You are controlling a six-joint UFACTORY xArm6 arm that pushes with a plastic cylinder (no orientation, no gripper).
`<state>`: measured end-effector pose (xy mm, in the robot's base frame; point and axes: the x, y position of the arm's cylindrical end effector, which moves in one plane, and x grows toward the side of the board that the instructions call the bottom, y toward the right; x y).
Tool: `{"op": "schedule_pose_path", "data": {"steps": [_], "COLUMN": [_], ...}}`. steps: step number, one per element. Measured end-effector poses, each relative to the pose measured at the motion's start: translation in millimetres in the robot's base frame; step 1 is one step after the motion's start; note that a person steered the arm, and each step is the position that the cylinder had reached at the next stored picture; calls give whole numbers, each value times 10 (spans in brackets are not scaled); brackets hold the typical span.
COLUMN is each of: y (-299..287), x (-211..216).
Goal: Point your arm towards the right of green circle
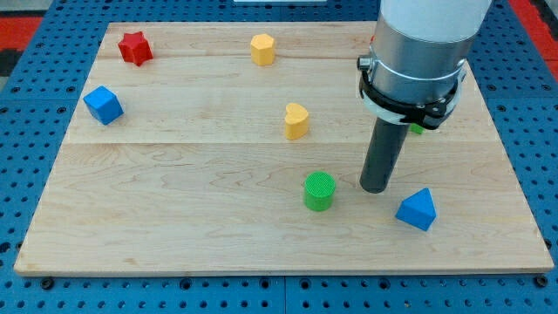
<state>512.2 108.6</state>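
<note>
The green circle block (319, 191) stands on the wooden board (174, 201), below the board's middle. My tip (376, 187) rests on the board just to the view's right of the green circle, a small gap apart from it. A blue triangle block (418, 209) lies to the lower right of my tip. The arm's grey body (418, 52) rises above the rod at the view's upper right.
A yellow heart block (296, 120) sits above the green circle. A yellow block (262, 49) is at the top middle. A red star block (135, 48) is at the top left. A blue cube (104, 105) is at the left. A bit of another green block (418, 129) shows behind the arm.
</note>
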Motion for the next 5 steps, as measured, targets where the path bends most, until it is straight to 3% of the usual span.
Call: {"op": "schedule_pose_path", "data": {"steps": [5], "y": [-85], "x": [0]}}
